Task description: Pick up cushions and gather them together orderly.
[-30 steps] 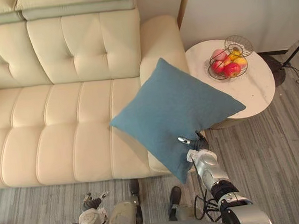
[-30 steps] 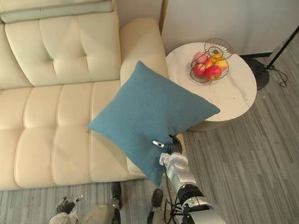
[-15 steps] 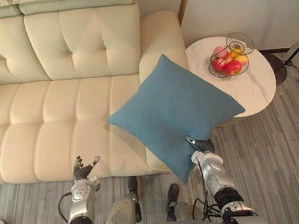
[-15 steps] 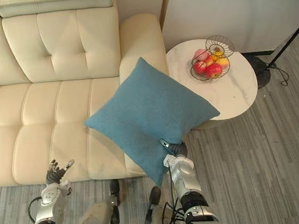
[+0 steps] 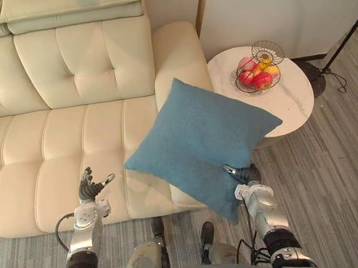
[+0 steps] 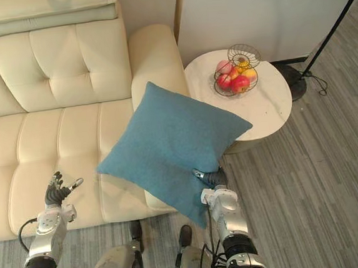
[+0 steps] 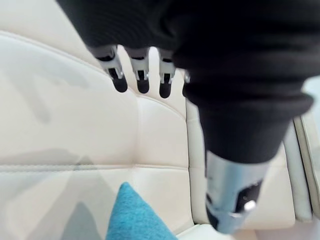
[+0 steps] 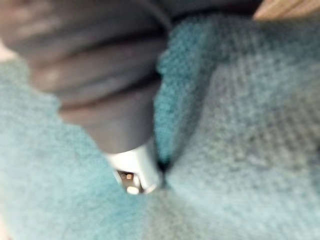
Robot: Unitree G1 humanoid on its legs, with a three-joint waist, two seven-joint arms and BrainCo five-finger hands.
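Note:
A blue square cushion (image 5: pixel 198 138) hangs tilted in the air in front of the sofa's right armrest (image 5: pixel 178 52). My right hand (image 5: pixel 245 175) is shut on its lower right edge, and the wrist view shows my thumb (image 8: pixel 132 170) pressed into the blue fabric (image 8: pixel 240 125). My left hand (image 5: pixel 88 189) is raised over the front of the cream sofa seat (image 5: pixel 44 164), open and holding nothing. In its own wrist view the fingers (image 7: pixel 141 77) point along the seat, with a corner of the cushion (image 7: pixel 135 215) past them.
Two padded headrests lie along the top of the sofa back. A round white side table (image 5: pixel 292 99) with a wire basket of fruit (image 5: pixel 258 75) stands right of the armrest. A dark lamp base (image 5: pixel 315 72) sits behind it on the grey wood floor.
My left hand has risen from down near the floor to above the seat's front edge. The camera has shifted. My right hand still holds the cushion.

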